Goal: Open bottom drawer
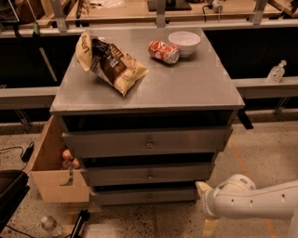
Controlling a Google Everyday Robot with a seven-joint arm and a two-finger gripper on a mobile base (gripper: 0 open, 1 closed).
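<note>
Narrow grey metal bottom drawer [139,196] with small round knob [149,197] sits shut at 6 o'clock; cream-tipped gripper [205,190] on white arm [251,202] just off its 3 o'clock end, gripper open

A robotics lab: workbenches [125,11] are lining the back; a cable [10,150] is trailing over speckled floor [263,155]; the gripper [206,207] is hanging beside the bottom drawer [149,196].
</note>
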